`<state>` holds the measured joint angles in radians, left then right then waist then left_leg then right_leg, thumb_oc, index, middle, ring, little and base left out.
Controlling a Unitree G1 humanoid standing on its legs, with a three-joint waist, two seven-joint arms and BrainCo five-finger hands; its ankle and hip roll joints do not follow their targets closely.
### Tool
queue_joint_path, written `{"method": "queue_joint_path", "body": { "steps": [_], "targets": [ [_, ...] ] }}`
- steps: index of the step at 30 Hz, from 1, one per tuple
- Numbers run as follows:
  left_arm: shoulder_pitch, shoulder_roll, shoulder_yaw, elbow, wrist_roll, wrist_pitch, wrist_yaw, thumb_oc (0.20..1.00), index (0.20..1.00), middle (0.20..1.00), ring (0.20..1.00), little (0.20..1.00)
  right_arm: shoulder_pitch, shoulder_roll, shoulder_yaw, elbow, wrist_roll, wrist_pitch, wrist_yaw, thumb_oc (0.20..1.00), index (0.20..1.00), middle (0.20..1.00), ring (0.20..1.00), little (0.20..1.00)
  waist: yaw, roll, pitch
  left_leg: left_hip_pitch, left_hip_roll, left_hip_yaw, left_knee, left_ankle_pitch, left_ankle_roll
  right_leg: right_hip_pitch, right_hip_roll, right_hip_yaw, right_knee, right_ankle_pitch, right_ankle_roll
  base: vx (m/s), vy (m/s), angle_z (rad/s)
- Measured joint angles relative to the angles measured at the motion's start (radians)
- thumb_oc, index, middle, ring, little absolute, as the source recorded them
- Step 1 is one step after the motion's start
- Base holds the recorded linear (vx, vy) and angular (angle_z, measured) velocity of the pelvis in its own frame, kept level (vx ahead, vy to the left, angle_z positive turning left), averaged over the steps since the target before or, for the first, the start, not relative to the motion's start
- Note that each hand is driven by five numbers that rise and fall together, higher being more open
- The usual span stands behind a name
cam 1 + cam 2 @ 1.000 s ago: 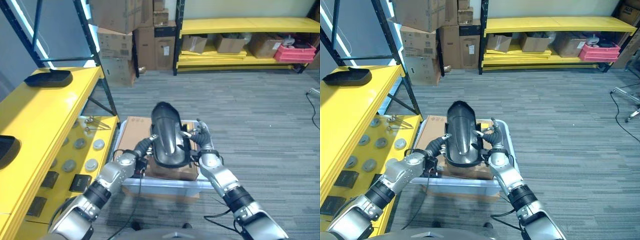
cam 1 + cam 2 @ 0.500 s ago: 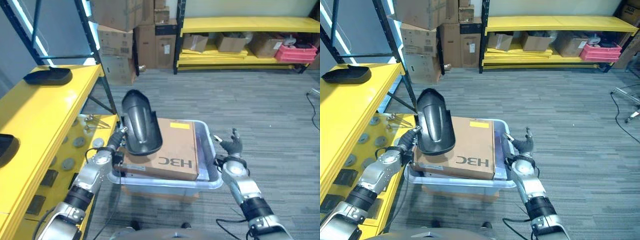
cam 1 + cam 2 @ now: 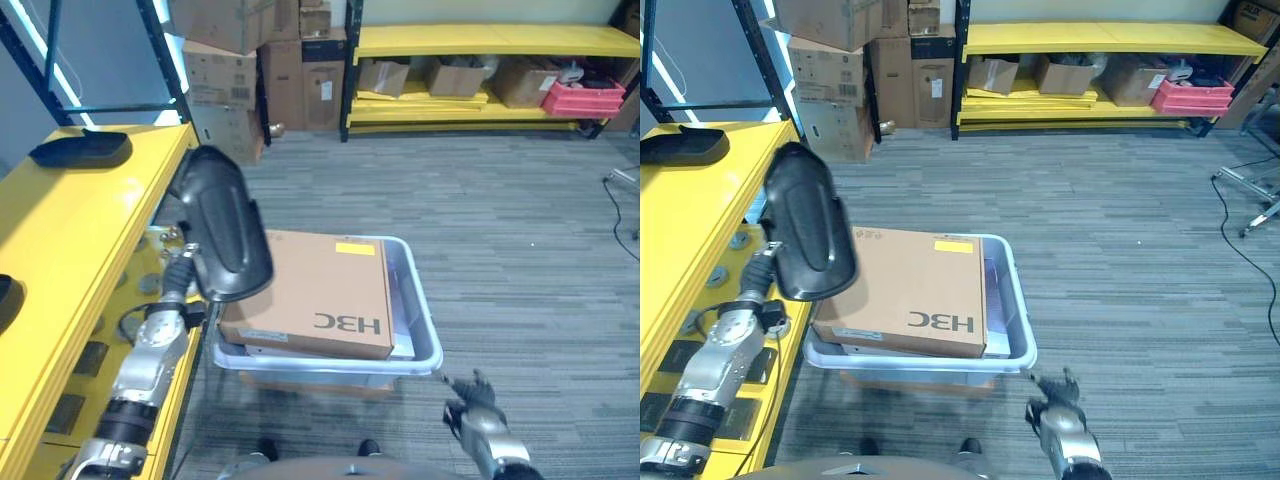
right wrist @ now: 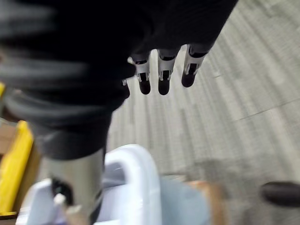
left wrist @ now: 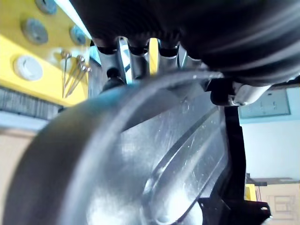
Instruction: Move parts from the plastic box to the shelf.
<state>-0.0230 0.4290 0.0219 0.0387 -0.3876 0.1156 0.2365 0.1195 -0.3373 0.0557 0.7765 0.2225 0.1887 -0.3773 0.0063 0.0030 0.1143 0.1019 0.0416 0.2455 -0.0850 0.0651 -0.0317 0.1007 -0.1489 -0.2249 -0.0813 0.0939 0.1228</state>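
Swinging shelfward, the left hand (image 3: 178, 283) is clamping the black part (image 3: 222, 238) one-handed, risking slip; right hand (image 4: 161, 70) hanging loose.

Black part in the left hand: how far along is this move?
Done: the black part is out of the plastic box. In hand: the left hand grips it beside the yellow shelf. Left: setting it down there. The right hand hangs open, low by the floor.
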Motion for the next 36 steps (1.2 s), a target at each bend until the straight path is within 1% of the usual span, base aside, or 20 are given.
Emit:
{"method": "queue_joint_path", "body": {
  "steps": [6, 8, 9, 11, 12, 13, 14, 17, 18, 20, 21, 25, 26, 27, 28, 29, 30, 32, 33, 36],
  "targets": [
    [0.021, 0.037, 0.095, -0.088, 0.002, -0.080, 0.012, 0.200, 0.200, 0.200, 0.200, 0.200, 0.083, 0.038, 0.001, 0.269, -0.115, 0.016, 0.117, 1.000, 1.000, 1.000, 1.000, 1.000, 0.052, 0.001, 0.001, -0.039, -0.028, -0.052, -0.001, 0.002, 0.012, -0.007, -0.024, -0.025, 0.007, 0.001, 0.011, -0.05, 0.022, 0.23],
    [0.017, 0.038, 0.092, -0.109, 0.000, -0.109, 0.010, 0.200, 0.200, 0.200, 0.200, 0.200, 0.079, 0.051, 0.008, 0.268, -0.150, -0.019, 0.132, 1.000, 1.000, 1.000, 1.000, 1.000, 0.054, 0.002, 0.002, -0.052, -0.039, -0.083, 0.000, 0.006, 0.018, -0.009, -0.035, -0.034, 0.021, -0.006, 0.019, -0.04, -0.042, 0.61],
    [-0.008, 0.023, 0.067, -0.096, 0.001, -0.125, 0.004, 0.200, 0.200, 0.200, 0.200, 0.200, 0.083, 0.056, 0.011, 0.259, -0.152, -0.071, 0.137, 1.000, 1.000, 1.000, 1.000, 1.000, 0.060, 0.019, 0.009, -0.068, -0.048, -0.145, 0.008, 0.024, 0.030, 0.009, -0.023, -0.021, 0.068, -0.028, 0.019, -0.07, -0.113, 1.69],
    [-0.080, 0.007, -0.036, -0.100, 0.001, -0.151, -0.013, 0.200, 0.200, 0.200, 0.200, 0.200, 0.111, 0.065, 0.074, 0.303, -0.152, -0.124, 0.147, 1.000, 1.000, 1.000, 1.000, 1.000, -0.008, 0.060, 0.006, -0.107, -0.034, -0.366, 0.006, 0.073, 0.040, -0.005, 0.058, 0.175, 0.172, -0.157, -0.023, -0.10, -0.127, 2.79],
    [-0.103, 0.018, -0.047, -0.126, 0.010, -0.164, 0.001, 0.200, 0.200, 0.200, 0.200, 0.200, 0.095, 0.071, 0.109, 0.291, -0.149, -0.118, 0.147, 1.000, 1.000, 1.000, 1.000, 1.000, 0.019, 0.054, 0.010, -0.134, -0.030, -0.402, 0.006, 0.078, 0.024, -0.057, 0.102, 0.220, 0.227, -0.196, -0.011, -0.08, -0.104, 1.92],
    [-0.099, 0.041, -0.041, -0.148, 0.016, -0.171, 0.024, 0.200, 0.200, 0.200, 0.200, 0.200, 0.091, 0.071, 0.133, 0.279, -0.152, -0.126, 0.147, 1.000, 1.000, 1.000, 1.000, 1.000, 0.046, 0.042, 0.009, -0.155, -0.035, -0.403, 0.004, 0.081, 0.021, -0.089, 0.112, 0.223, 0.230, -0.198, -0.013, -0.08, -0.100, 1.01],
    [-0.091, 0.058, -0.027, -0.150, 0.033, -0.186, 0.049, 0.200, 0.200, 0.200, 0.200, 0.200, 0.073, 0.064, 0.130, 0.260, -0.154, -0.139, 0.148, 1.000, 1.000, 1.000, 1.000, 1.000, 0.049, 0.021, 0.010, -0.159, -0.041, -0.403, 0.000, 0.081, 0.018, -0.104, 0.109, 0.211, 0.235, -0.192, -0.058, -0.08, -0.086, 0.68],
    [-0.020, 0.080, 0.007, -0.153, 0.070, -0.203, 0.112, 0.200, 0.200, 0.200, 0.200, 0.200, 0.040, 0.017, 0.139, 0.204, -0.200, -0.165, 0.147, 1.000, 1.000, 1.000, 1.000, 1.000, 0.086, 0.046, 0.011, -0.172, -0.016, -0.414, 0.000, -0.019, -0.056, -0.083, 0.135, 0.167, 0.220, -0.190, -0.084, -0.11, -0.077, 0.60],
    [-0.006, 0.080, 0.018, -0.153, 0.079, -0.205, 0.125, 0.200, 0.200, 0.200, 0.200, 0.200, 0.032, 0.012, 0.143, 0.204, -0.215, -0.165, 0.147, 1.000, 1.000, 1.000, 1.000, 1.000, 0.090, 0.033, 0.020, -0.176, -0.014, -0.413, 0.008, -0.034, -0.066, -0.081, 0.122, 0.145, 0.203, -0.182, -0.101, -0.12, -0.059, 0.64],
    [0.051, 0.078, 0.025, -0.147, 0.089, -0.206, 0.158, 0.200, 0.200, 0.200, 0.200, 0.200, 0.029, -0.006, 0.150, 0.224, -0.232, -0.163, 0.149, 1.000, 1.000, 1.000, 1.000, 1.000, 0.123, 0.040, 0.015, -0.172, -0.012, -0.409, 0.084, -0.057, -0.028, -0.068, 0.122, 0.107, 0.196, -0.171, -0.120, -0.16, -0.059, 0.46],
    [0.061, 0.069, 0.027, -0.144, 0.090, -0.206, 0.168, 0.200, 0.200, 0.200, 0.200, 0.200, 0.035, -0.017, 0.155, 0.234, -0.240, -0.162, 0.150, 1.000, 1.000, 1.000, 1.000, 1.000, 0.121, 0.057, 0.011, -0.173, 0.002, -0.413, 0.070, -0.040, -0.043, -0.064, 0.138, 0.089, 0.199, -0.178, -0.113, -0.14, -0.048, 0.56],
    [0.073, 0.053, 0.055, -0.140, 0.098, -0.207, 0.171, 0.200, 0.200, 0.200, 0.200, 0.200, 0.043, -0.013, 0.154, 0.251, -0.259, -0.153, 0.150, 1.000, 1.000, 1.000, 1.000, 1.000, 0.119, 0.067, 0.031, -0.218, 0.029, -0.352, 0.064, -0.067, -0.017, -0.053, 0.151, -0.022, 0.227, -0.181, -0.105, -0.09, -0.001, 0.87],
    [0.052, 0.034, 0.053, -0.137, 0.098, -0.206, 0.160, 0.200, 0.200, 0.200, 0.200, 0.200, 0.081, 0.000, 0.129, 0.222, -0.257, -0.144, 0.151, 1.000, 1.000, 1.000, 1.000, 1.000, 0.092, 0.043, 0.029, -0.245, 0.045, -0.276, 0.063, -0.121, -0.010, -0.049, 0.125, -0.058, 0.209, -0.175, -0.108, -0.08, 0.051, 2.14],
    [0.050, 0.030, 0.059, -0.138, 0.099, -0.214, 0.156, 0.200, 0.200, 0.200, 0.200, 0.200, 0.077, 0.004, 0.119, 0.227, -0.257, -0.136, 0.151, 1.000, 1.000, 1.000, 1.000, 1.000, 0.108, 0.013, 0.059, -0.266, 0.068, -0.128, 0.069, -0.097, -0.036, -0.058, 0.078, -0.119, 0.209, -0.182, -0.135, -0.11, 0.106, 2.01],
    [0.059, 0.029, 0.059, -0.120, 0.099, -0.214, 0.161, 0.200, 0.200, 0.200, 0.200, 0.200, 0.067, 0.000, 0.117, 0.221, -0.258, -0.136, 0.151, 1.000, 1.000, 1.000, 1.000, 1.000, 0.132, 0.015, 0.060, -0.259, 0.090, -0.047, 0.096, -0.082, -0.049, -0.053, 0.058, -0.150, 0.199, -0.177, -0.138, -0.08, 0.136, 1.66],
    [0.058, 0.030, 0.058, -0.094, 0.102, -0.214, 0.171, 0.200, 0.200, 0.200, 0.200, 0.200, 0.055, -0.005, 0.129, 0.212, -0.264, -0.135, 0.154, 1.000, 1.000, 1.000, 1.000, 1.000, 0.109, 0.015, 0.060, -0.238, 0.103, 0.020, 0.118, -0.076, -0.058, -0.020, 0.039, -0.206, 0.182, -0.165, -0.120, -0.06, 0.155, 1.02],
    [0.078, 0.029, 0.061, -0.089, 0.112, -0.214, 0.184, 0.200, 0.200, 0.200, 0.200, 0.200, 0.035, -0.005, 0.154, 0.206, -0.270, -0.125, 0.159, 1.000, 1.000, 1.000, 1.000, 1.000, 0.108, 0.010, 0.059, -0.203, 0.110, 0.041, 0.122, -0.075, -0.059, -0.010, 0.016, -0.223, 0.179, -0.169, -0.119, 0.02, 0.149, 1.00],
    [0.108, 0.007, 0.062, -0.094, 0.119, -0.214, 0.195, 0.200, 0.200, 0.200, 0.200, 0.200, 0.015, -0.028, 0.199, 0.185, -0.293, -0.119, 0.184, 1.000, 1.000, 1.000, 1.000, 1.000, 0.092, 0.052, 0.047, -0.136, 0.117, 0.092, 0.144, -0.054, -0.033, 0.014, -0.007, -0.261, 0.193, -0.161, -0.039, 0.08, 0.167, 0.88],
    [0.104, 0.001, 0.065, -0.095, 0.121, -0.214, 0.199, 0.200, 0.200, 0.200, 0.200, 0.200, 0.008, -0.018, 0.199, 0.192, -0.302, -0.117, 0.188, 1.000, 1.000, 1.000, 1.000, 1.000, 0.098, 0.062, 0.043, -0.134, 0.103, 0.114, 0.122, 0.013, -0.005, 0.024, -0.023, -0.258, 0.206, -0.175, -0.020, 0.11, 0.171, 1.07],
    [0.110, 0.030, 0.098, -0.104, 0.134, -0.212, 0.219, 0.200, 0.200, 0.200, 0.200, 0.200, -0.040, 0.035, 0.215, 0.237, -0.307, -0.116, 0.201, 1.000, 1.000, 1.000, 1.000, 1.000, 0.141, 0.010, 0.038, -0.134, 0.003, 0.071, 0.096, 0.015, 0.023, 0.021, -0.079, -0.197, 0.200, -0.194, 0.011, 0.17, 0.179, 0.85]
  ]
}}
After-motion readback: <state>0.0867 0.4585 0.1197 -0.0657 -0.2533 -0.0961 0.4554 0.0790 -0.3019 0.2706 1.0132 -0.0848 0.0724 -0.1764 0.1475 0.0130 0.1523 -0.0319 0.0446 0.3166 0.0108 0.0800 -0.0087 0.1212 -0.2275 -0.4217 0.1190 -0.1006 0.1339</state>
